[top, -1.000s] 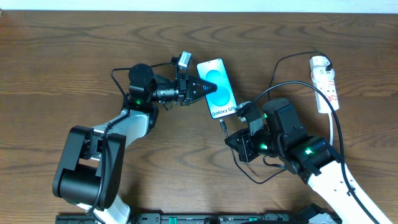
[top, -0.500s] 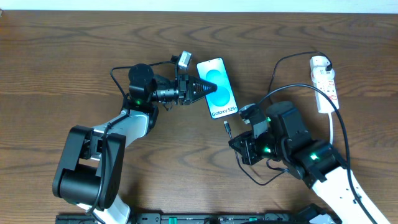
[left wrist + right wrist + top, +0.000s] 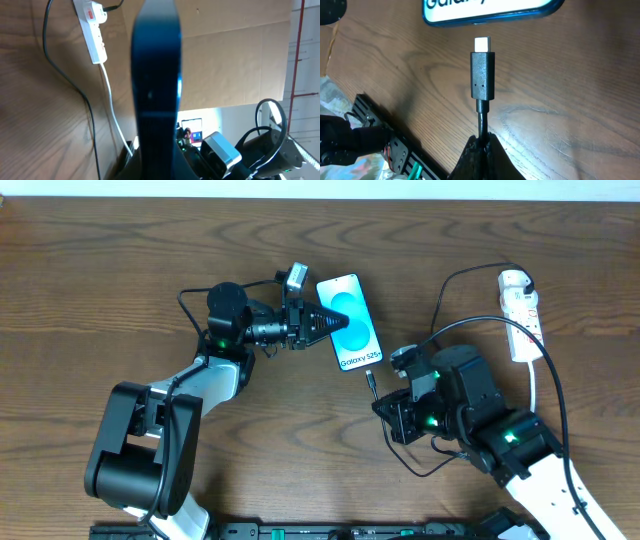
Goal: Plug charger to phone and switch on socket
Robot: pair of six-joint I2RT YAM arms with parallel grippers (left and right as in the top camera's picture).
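I am on the plugging step. My left gripper is clenched on the long edge of the phone, which is held screen-up above the table and gives me something to push against. My right gripper is pinched on the charger cable just behind the plug. The plug's metal tip points at the phone's bottom edge and stops just short of it, not yet touching.

To do this well, I would line the plug's axis up with the phone's long axis. I would also bring the tip level with the thin edge, neither above the glass nor below the phone's back. Then I would advance slowly in a straight line. Because I hold the cable and not the plug body, the plug can hinge sideways on contact. Any bending would be my cue to back off and realign, not to push harder.

The port itself is not visible: the right wrist view shows only a strip of the phone's bottom edge, with the rest cut off. The left wrist view is crossed down the middle by the phone seen edge-on, dark and blurred, and my own fingers there are not distinguishable. From overhead, the right gripper's fingertips show at the cable.

The socket lies well to the right of the phone with its white cord. I cannot read whether its red switch is on.
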